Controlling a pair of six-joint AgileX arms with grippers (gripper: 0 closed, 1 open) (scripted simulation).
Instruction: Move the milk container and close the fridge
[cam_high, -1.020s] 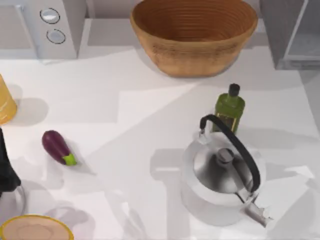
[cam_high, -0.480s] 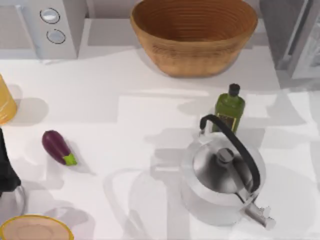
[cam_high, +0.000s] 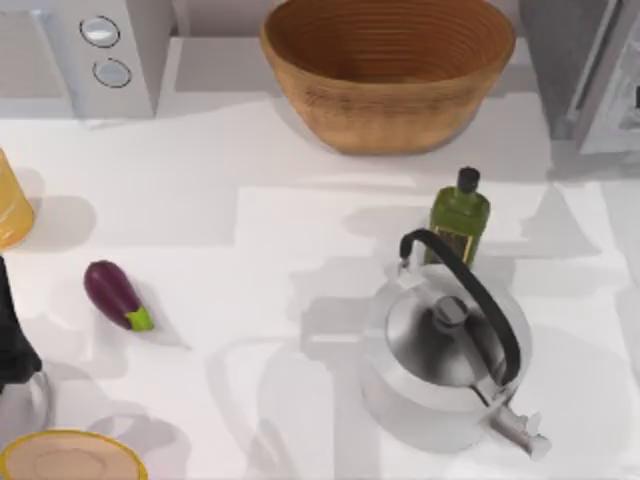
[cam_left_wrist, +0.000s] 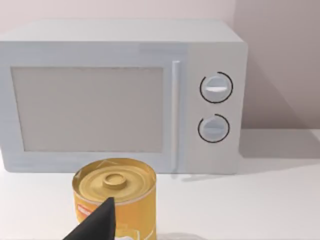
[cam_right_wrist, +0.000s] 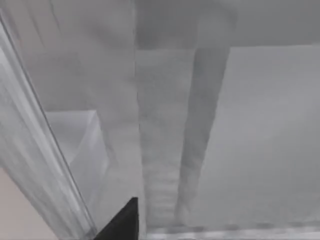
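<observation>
Right tool's dark fingertip (cam_right_wrist: 122, 220) sits close against the large grey boxy fridge (cam_high: 590, 75) at the top view's upper right; its opening I cannot tell. Its pale door panel looks rigid and smooth, so push flat near the free edge.

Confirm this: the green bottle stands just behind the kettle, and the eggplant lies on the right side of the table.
Not quite. The green bottle does stand just behind the kettle, but the eggplant lies on the left side of the table, as the top view shows.
</observation>
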